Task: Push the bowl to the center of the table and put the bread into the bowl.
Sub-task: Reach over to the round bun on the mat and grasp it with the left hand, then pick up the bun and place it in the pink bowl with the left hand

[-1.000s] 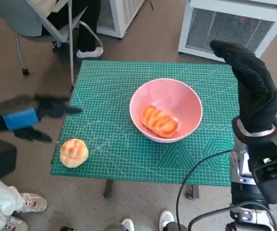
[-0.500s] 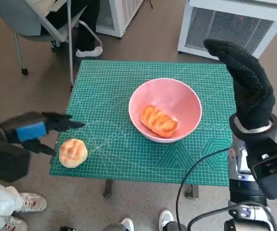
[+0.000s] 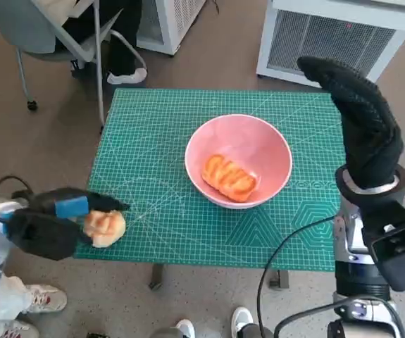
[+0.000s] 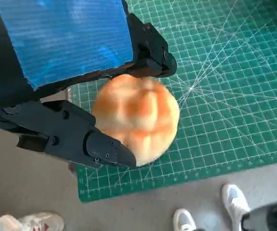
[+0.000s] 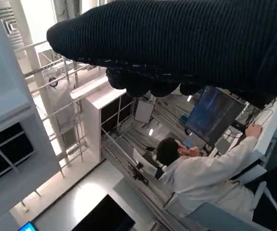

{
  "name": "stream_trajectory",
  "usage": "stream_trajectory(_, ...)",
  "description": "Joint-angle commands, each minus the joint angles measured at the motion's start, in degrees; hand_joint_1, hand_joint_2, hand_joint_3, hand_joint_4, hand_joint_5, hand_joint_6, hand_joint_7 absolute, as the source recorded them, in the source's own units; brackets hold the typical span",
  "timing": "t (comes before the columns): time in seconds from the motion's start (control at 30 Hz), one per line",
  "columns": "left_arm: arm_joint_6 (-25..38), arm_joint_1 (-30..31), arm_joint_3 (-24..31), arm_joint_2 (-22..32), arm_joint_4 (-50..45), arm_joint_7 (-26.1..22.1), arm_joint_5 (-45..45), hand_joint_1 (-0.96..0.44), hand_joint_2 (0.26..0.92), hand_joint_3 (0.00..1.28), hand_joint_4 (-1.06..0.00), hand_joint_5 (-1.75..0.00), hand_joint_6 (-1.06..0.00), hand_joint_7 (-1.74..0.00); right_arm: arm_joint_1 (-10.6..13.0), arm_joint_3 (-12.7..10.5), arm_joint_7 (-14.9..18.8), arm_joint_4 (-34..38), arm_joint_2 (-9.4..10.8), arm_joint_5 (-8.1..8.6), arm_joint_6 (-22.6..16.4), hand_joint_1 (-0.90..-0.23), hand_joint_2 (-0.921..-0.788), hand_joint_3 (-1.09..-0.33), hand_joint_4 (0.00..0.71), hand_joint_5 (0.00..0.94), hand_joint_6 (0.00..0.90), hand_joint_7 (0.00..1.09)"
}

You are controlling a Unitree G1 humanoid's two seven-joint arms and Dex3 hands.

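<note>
A pink bowl stands near the middle of the green mat, with a long glazed bread lying inside it. A round bun rests on the mat's front left corner. My left hand is at that corner, its black fingers spread on either side of the bun; one finger touches it, and the bun still sits on the mat. My gloved right hand stands upright past the mat's right edge, holding nothing.
A chair and a person's legs stand beyond the far left corner. A white grilled unit sits behind the table. Shoes show on the floor in front. A seated person appears in the right wrist view.
My left hand has come down and in from the left side to the bun, its fingers now on both sides of it. The right hand has stayed raised. The camera shifted slightly.
</note>
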Motion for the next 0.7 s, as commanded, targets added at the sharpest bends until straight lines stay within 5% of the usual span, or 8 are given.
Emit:
stream_trajectory(0.03,1.01,-0.59,-2.27,-0.19,2.5,0.87,3.35,-0.04,0.891,0.01,-0.71,-0.23,-0.71,-0.23,1.11,-0.31,-0.39,-0.37,-0.01,-0.34,0.52,-0.582,-0.921,-0.752,0.275,0.002,0.0,0.6)
stream_trajectory(0.13,0.44,-1.08,-2.99,0.13,3.03,1.05,3.83,-0.01,0.913,0.08,-0.67,-0.91,-0.6,-0.91,1.44,-0.48,-0.79,-0.99,0.03,-0.62,0.65,-0.582,-0.921,-0.753,0.276,0.003,0.0,0.61)
stream_trajectory(0.23,0.3,-1.92,-3.19,0.48,2.91,0.31,3.52,0.0,0.918,0.08,-0.7,-1.09,-0.59,-1.09,1.69,-0.58,-1.14,-1.51,0.06,-0.77,0.83,-0.582,-0.921,-0.754,0.277,0.003,-0.001,0.61)
stream_trajectory(0.7,1.24,-10.26,2.67,1.44,-2.27,-6.67,-6.48,0.0,0.92,0.07,-0.66,-1.14,-0.66,-1.19,2.3,-0.63,-1.2,-2.23,0.21,-0.07,1.21,-0.583,-0.921,-0.753,0.275,0.002,-0.001,0.61)
